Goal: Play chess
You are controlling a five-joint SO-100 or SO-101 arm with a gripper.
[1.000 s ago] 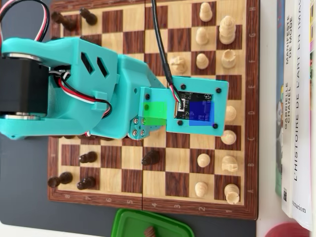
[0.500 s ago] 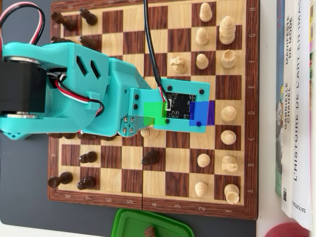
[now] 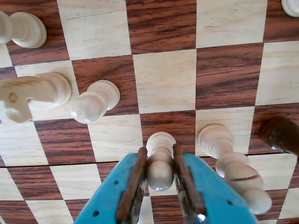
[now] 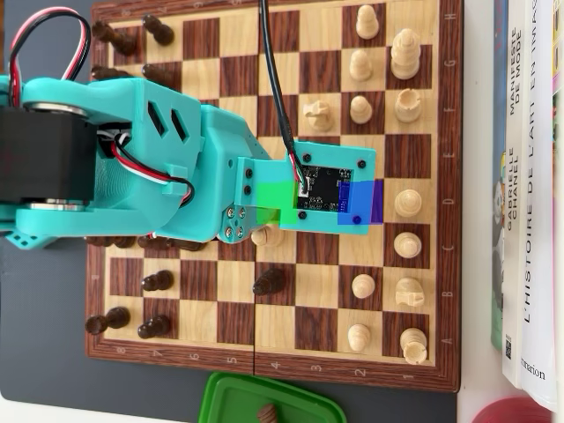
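In the wrist view my teal gripper (image 3: 158, 161) is shut on a pale wooden pawn (image 3: 160, 161), its brown pads against the pawn's sides; the pawn's base rests on or just above the chessboard (image 3: 163, 79). A pale bishop (image 3: 233, 170) stands close at its right, another pale pawn (image 3: 96, 101) and a pale knight (image 3: 30, 93) to the left. In the overhead view the arm (image 4: 132, 163) covers the middle of the board (image 4: 445, 264), and the held pawn (image 4: 266, 235) is hidden under it.
A dark piece (image 3: 281, 134) sits at the right edge of the wrist view. Pale pieces (image 4: 397, 106) fill the board's right side, dark pieces (image 4: 132, 324) the left. A dark bishop (image 4: 267, 282) stands mid-board. Books (image 4: 529, 176) lie right; a green lid (image 4: 264, 401) sits below.
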